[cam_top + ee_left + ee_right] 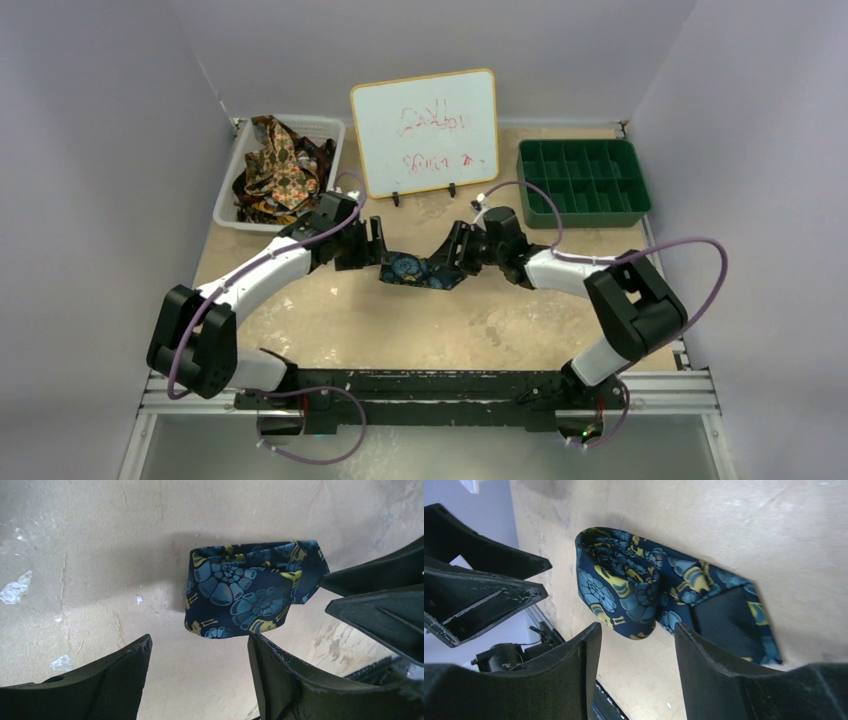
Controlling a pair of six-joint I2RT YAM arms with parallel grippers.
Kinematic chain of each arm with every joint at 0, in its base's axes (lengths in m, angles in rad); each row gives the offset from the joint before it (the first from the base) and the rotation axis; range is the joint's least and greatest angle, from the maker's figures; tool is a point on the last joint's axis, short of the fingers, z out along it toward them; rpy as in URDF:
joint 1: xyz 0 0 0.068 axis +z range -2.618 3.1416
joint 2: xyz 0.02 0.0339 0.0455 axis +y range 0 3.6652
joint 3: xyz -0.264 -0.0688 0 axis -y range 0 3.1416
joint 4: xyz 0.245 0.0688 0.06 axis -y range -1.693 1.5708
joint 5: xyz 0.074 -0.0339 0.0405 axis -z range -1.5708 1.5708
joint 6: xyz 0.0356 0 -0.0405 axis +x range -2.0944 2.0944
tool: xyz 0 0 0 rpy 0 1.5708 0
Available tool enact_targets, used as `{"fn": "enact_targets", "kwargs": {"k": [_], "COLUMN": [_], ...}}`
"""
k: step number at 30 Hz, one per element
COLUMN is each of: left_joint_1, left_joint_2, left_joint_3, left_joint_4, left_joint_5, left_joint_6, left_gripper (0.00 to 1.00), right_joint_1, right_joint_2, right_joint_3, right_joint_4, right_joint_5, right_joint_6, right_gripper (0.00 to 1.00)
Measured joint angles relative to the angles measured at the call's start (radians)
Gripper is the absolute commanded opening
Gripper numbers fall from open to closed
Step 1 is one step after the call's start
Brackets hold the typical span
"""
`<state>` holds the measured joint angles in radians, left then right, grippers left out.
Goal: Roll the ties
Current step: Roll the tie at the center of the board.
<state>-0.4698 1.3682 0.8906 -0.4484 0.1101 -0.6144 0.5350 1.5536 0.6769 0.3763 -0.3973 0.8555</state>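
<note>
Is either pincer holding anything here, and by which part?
Nothing is held. The left pincer and right pincer both stand open; the rolled navy tie lies loose on the table between them.

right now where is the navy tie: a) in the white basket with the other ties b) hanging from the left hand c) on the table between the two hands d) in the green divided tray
C: the navy tie lies rolled on the table between the left hand and the right hand, and both hands are open, with neither closed on it.
</note>
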Motion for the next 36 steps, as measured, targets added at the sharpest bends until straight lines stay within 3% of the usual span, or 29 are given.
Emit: {"fn": "enact_targets", "kwargs": {"k": [6,16,36], "left_joint_1": [0.085,0.15,0.167], "left_joint_2": [0.0,0.005,0.159], "left_joint_3": [-0.066,-0.118,-0.2], "left_joint_4": [0.092,0.214,0.465], "left_joint_5": [0.169,0.323,0.482], "left_joint_6": [0.037,0.061,0.07], "left_gripper": [0.69,0.69,0.69], "right_joint_1": [0.057,0.06,0.037], "right_joint_2": [0.101,0.155,0.214], "right_joint_3": [0.058,0.077,0.098], "right_joint_4": [0.034,0.008,-0.003], "right_joint_5": [-0.008,-0.006,-0.025], "right_joint_6": [0.026,0.029,0.015], "right_gripper": [0.43,0.35,0.31]}}
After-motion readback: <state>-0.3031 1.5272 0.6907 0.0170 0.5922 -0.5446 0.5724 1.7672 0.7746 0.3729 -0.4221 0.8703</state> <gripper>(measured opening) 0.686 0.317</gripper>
